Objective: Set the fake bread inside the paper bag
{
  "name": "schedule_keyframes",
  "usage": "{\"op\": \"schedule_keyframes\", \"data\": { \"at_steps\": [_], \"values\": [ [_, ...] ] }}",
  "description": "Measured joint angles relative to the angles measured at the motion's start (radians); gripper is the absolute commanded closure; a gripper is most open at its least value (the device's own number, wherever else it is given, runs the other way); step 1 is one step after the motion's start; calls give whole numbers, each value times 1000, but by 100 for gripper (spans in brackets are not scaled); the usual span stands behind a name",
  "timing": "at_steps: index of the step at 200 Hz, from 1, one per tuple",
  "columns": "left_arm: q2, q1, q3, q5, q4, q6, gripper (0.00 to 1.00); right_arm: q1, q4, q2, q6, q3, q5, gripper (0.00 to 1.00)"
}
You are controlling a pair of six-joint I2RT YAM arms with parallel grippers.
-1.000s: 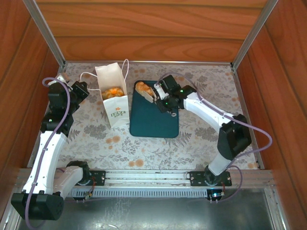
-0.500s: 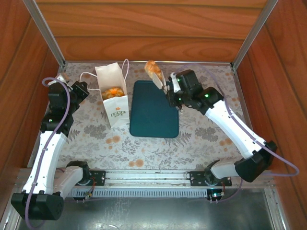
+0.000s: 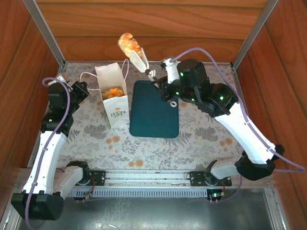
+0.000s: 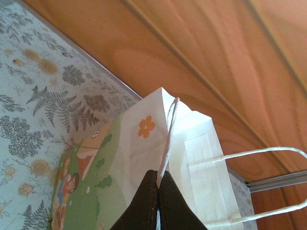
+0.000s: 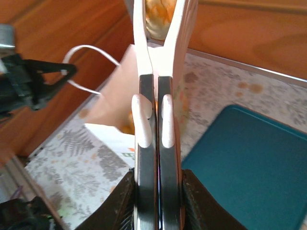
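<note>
The right gripper (image 3: 154, 75), clamped on tongs (image 3: 139, 58) pinching seemingly the last fake bread (image 3: 126, 43), has yet to reach the part-filled paper bag (image 3: 116, 110).

Above the paper bag (image 3: 109, 76) the way looks open; the left end effector (image 4: 158, 182) crowds its left side.

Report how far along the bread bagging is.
Done: orange bread already lies inside the bag. In hand: the right gripper is shut on white tongs that pinch one piece, held high and to the right of the bag in the top view. The left gripper is shut on the bag's rope handle. Left: drop that piece in. The tray is bare, so it is probably the last.
</note>
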Motion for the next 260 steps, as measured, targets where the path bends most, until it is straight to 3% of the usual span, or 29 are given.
{"op": "schedule_keyframes", "data": {
  "at_steps": [78,206,260],
  "values": [
    [0,0,0,0,0,0,100,134,-26,181,-19,137,16,77],
    [0,0,0,0,0,0,100,140,-93,358,-40,157,92,76],
    [0,0,0,0,0,0,100,140,-108,374,-44,157,97,67]
  ]
}}
